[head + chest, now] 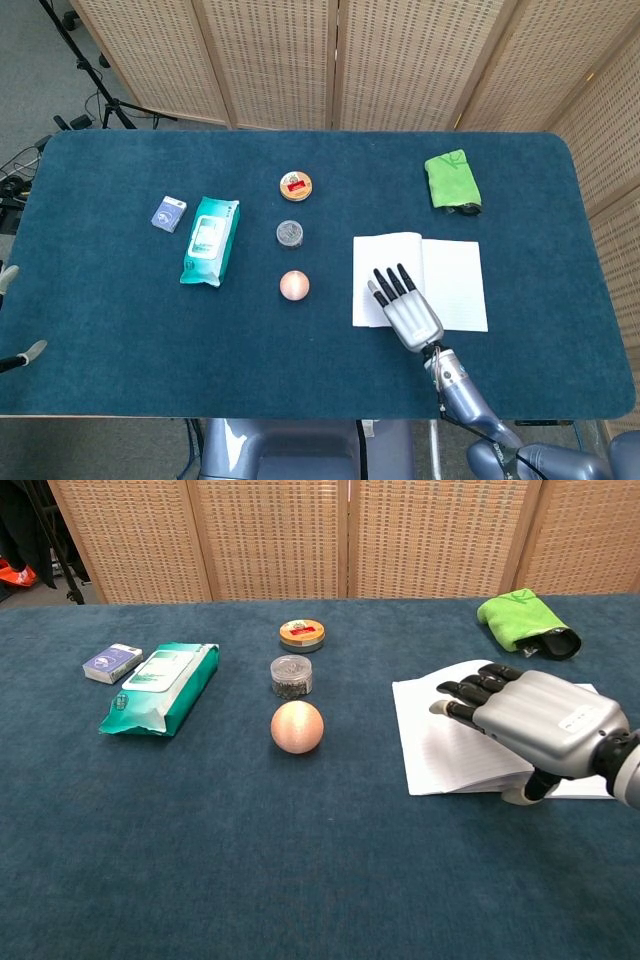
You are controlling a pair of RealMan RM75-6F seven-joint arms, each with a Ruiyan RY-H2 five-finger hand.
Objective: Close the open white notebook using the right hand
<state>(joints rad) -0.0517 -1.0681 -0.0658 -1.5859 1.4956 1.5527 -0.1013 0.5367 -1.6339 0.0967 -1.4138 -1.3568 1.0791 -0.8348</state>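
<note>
The white notebook (pixel 455 270) (pixel 440 750) lies open and flat on the blue table, right of centre. My right hand (pixel 405 310) (pixel 530 720) hovers palm down over its left page, fingers stretched out and slightly spread, holding nothing. Its thumb points down toward the notebook's near edge in the chest view; whether it touches the paper I cannot tell. Only the tips of my left hand (pixel 18 355) peek in at the far left edge of the head view, off the table.
A green cloth (pixel 452 181) lies behind the notebook. An orange ball (pixel 294 285), a small clear jar (pixel 290 233) and a round tin (pixel 295 185) line up left of the notebook. Further left are a teal wipes pack (pixel 210 240) and a small blue box (pixel 168 213).
</note>
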